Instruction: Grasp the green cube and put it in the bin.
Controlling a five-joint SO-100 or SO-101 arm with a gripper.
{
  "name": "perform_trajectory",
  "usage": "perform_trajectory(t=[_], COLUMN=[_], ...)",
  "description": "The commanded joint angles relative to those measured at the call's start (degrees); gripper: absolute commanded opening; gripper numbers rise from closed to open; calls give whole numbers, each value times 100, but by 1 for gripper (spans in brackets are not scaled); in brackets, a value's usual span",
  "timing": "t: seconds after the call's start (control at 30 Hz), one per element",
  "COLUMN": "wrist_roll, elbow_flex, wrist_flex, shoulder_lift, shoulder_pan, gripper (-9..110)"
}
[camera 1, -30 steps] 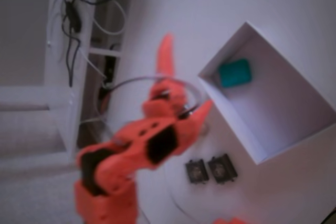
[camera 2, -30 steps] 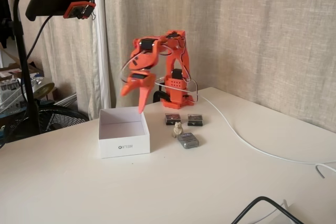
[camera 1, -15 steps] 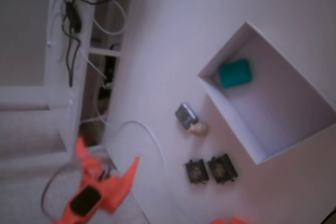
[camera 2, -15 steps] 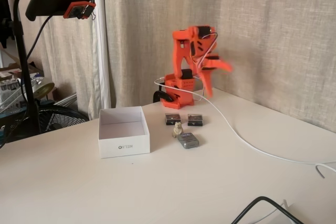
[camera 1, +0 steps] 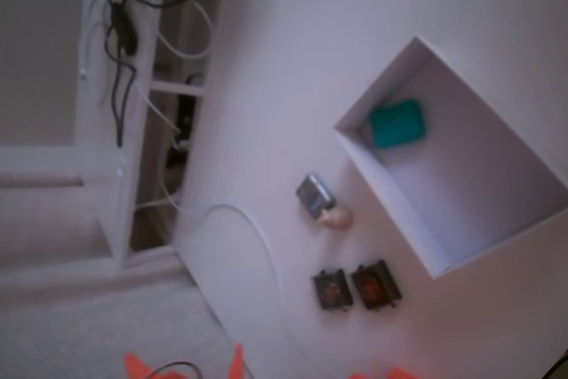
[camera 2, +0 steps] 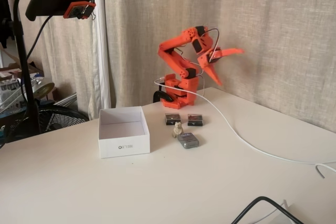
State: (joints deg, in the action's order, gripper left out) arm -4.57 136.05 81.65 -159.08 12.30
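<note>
The green cube (camera 1: 397, 123) lies inside the bin (camera 1: 383, 194), close to its left corner in a fixed view from above. In the side-on fixed view the bin (camera 2: 124, 140) stands at the left of the table and its walls hide the cube. My orange gripper (camera 2: 231, 67) is raised high to the right of the arm's base, far from the bin, open and holding nothing. From above, only the gripper's (camera 1: 185, 363) two orange tips show, at the bottom edge.
A grey-blue shiny block (camera 2: 187, 140) and a small beige figure (camera 2: 178, 128) sit right of the bin. Two dark square items (camera 2: 172, 118) (camera 2: 195, 120) lie before the arm's base. A white cable (camera 2: 247, 142) runs across the table to the right. A camera stand (camera 2: 58, 3) rises at left.
The arm swung from above the bin over to the right and lifted, leaving the top view almost entirely. Its fingers stayed open. The cube in the bin has not moved.
</note>
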Motion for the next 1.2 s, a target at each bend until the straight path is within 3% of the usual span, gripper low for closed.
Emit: perform_trajectory(t=[0.0,0.6,0.7,0.77,0.87,1.17], wrist_roll=[-44,-26,-18,-26,-9,9], elbow_flex=[686,3173,3208,3217,3243,3243], wrist_flex=[-167,-527,-536,-536,-510,-510], shoulder_lift=[-668,-2856,-2909,-2962,-3050,-3050], shoulder_pan=[-9,-272,-264,-220,-246,-255], gripper=[74,68,54,39,-6,-8])
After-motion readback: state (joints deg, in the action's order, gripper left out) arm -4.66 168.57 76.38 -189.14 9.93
